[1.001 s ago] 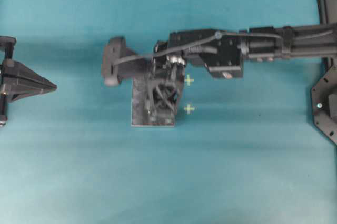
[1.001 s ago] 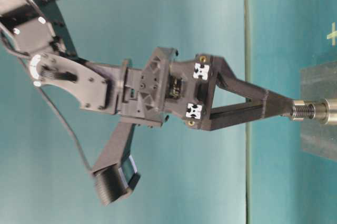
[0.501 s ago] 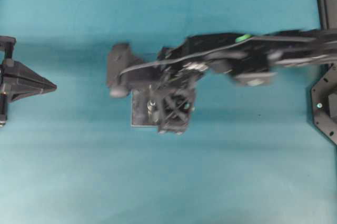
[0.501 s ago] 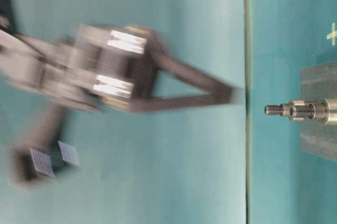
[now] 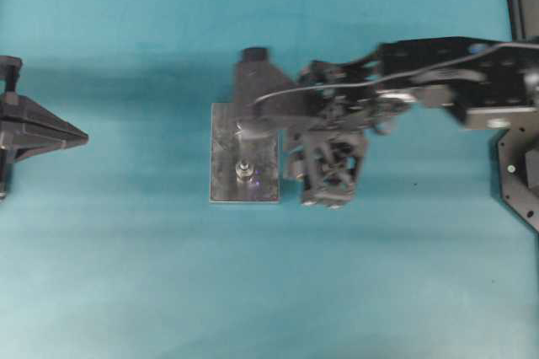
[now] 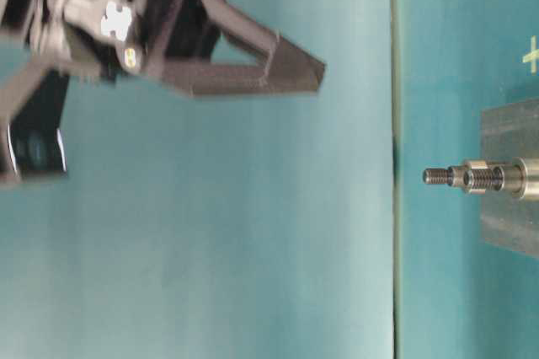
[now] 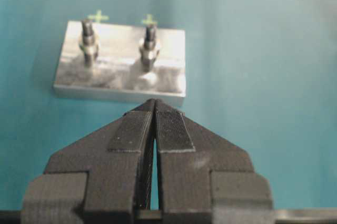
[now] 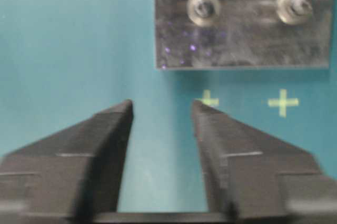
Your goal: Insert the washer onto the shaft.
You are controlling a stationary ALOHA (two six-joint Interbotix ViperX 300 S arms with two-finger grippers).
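A steel plate [image 5: 226,150] carries two upright threaded shafts. The nearer shaft [image 5: 244,171] has a silvery washer [image 6: 476,176] ringed around it partway down, seen from above as a washer [image 8: 204,8] round the shaft's tip. My right gripper [image 5: 324,172] hangs high above the table, right of the plate. Its jaws are open with only teal cloth between them, in the right wrist view [image 8: 161,111] and from the side [image 6: 312,72]. My left gripper [image 5: 80,135] rests at the far left, shut and empty [image 7: 154,103], pointing at the plate [image 7: 121,84].
Two pale crosses [image 8: 283,101] are marked on the teal cloth beside the plate. The second shaft [image 8: 295,6] stands further along the plate. Dark equipment [image 5: 522,165] lines the right edge.
My right gripper has come off the shaft, risen and swung right of the plate, and its jaws have narrowed. The washer stays on the shaft. The left arm is unmoved.
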